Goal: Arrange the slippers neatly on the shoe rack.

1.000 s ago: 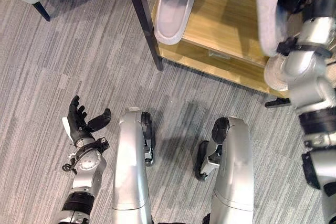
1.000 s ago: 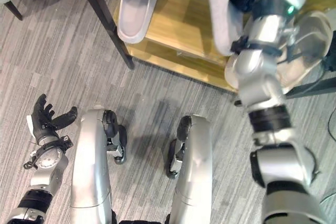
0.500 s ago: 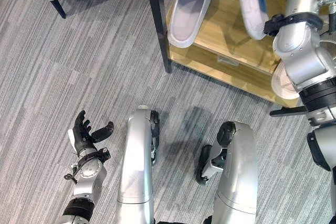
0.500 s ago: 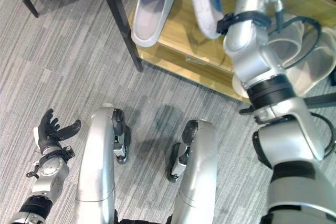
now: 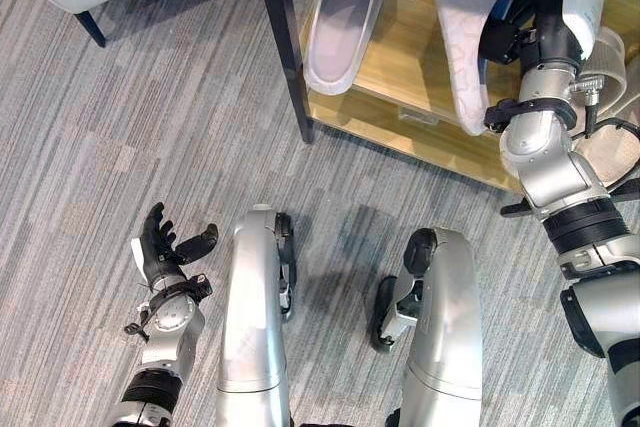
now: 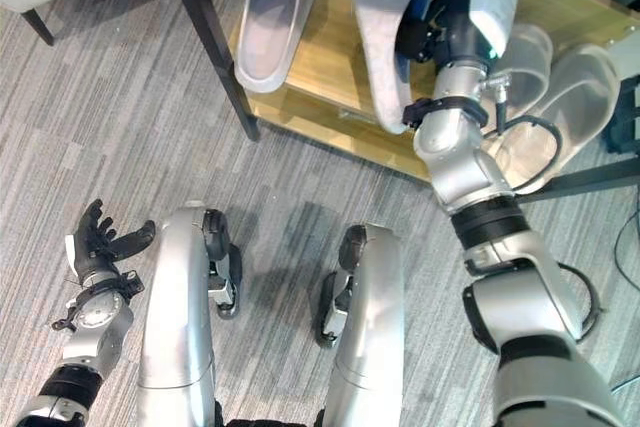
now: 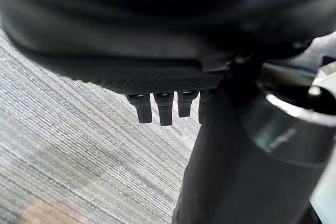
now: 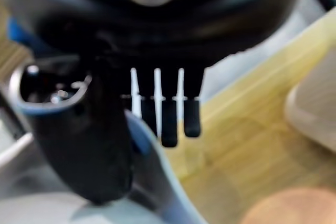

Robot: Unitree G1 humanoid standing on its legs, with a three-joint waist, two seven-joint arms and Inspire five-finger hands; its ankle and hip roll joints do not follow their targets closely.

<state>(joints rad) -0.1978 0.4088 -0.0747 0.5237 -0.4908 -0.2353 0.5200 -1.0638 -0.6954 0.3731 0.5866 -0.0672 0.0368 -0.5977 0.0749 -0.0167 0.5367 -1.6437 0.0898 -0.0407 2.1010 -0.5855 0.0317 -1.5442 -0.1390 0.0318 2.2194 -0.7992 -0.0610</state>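
Right hand [image 6: 452, 22] grips 1 pale grey foam slipper [image 6: 378, 27], tilted on its side, over the light wooden shoe rack [image 5: 420, 37]. A matching grey slipper [image 5: 343, 17] lies left of it. Left hand [image 5: 160, 247] spread wide, well apart, above grey striped carpet [image 5: 130, 127].

Pale wood with a smooth, slightly satin finish is seen on the shoe rack [image 5: 420, 42], set against a matt black leg [image 5: 282, 42]. A soft, matt, rubbery-looking plastic is shown by the grey slipper [image 5: 340, 17]; a finely speckled, rough sole is shown by the held slipper [image 5: 462, 37]. The floor [image 5: 120, 147] is covered in ribbed grey carpet, matt throughout.
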